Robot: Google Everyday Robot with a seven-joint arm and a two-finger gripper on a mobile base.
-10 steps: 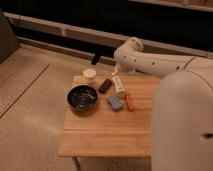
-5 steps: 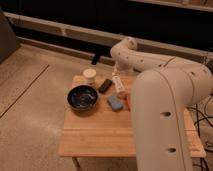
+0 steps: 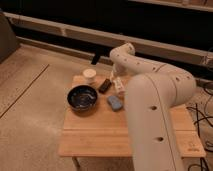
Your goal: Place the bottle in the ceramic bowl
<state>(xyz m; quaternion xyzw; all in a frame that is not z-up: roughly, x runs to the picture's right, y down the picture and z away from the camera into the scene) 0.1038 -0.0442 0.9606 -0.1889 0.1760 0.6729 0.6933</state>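
Swung farther across the right side of the table than a second ago, the robot's white arm reaches down with its claw right at the bottle; whether the claw is gripping it cannot be told. The bottle stays on the table, right of the ceramic bowl, between a dark block and the arm, above a blue block.
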